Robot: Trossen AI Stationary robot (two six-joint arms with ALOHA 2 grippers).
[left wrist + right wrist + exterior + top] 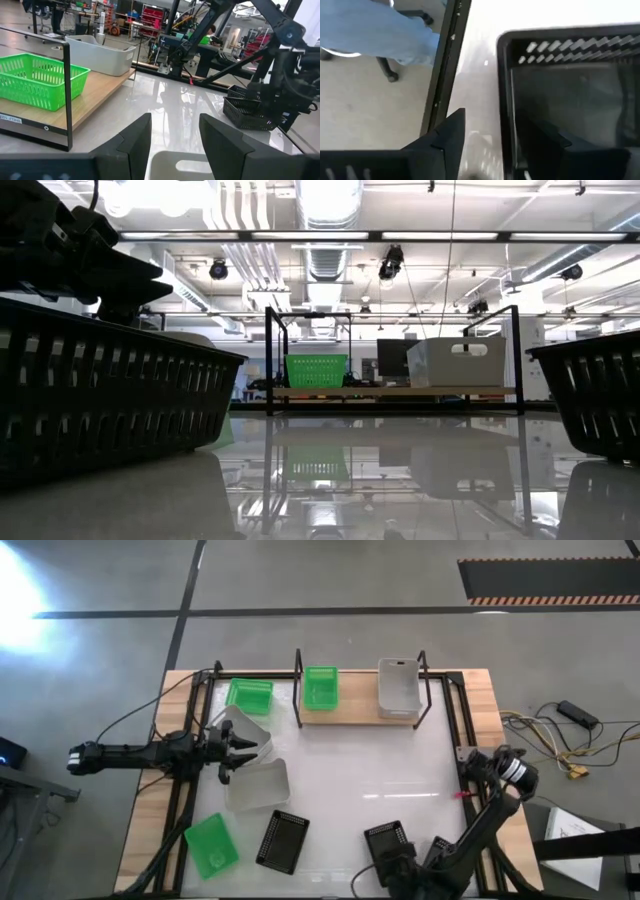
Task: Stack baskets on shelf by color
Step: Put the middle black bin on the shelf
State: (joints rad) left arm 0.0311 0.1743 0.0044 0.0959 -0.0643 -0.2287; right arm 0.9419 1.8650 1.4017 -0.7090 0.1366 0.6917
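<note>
Right gripper point(485, 145) low at the near edge, well in front of the shelf point(350, 712), fingers spread astride the side wall of a black basket point(390, 845): one finger outside, one inside. Judged step: pinching that wall to lift. Best seated deeper before closing, square to the rim, else likely to tilt or slip.

Left gripper point(172, 137) left of the shelf, fingers apart, nothing pinched, poised over a white basket point(255, 783). On the shelf already: one green point(320, 687), one white point(398, 688). Off the shelf: two more black point(282, 840), two more green point(211, 845).
</note>
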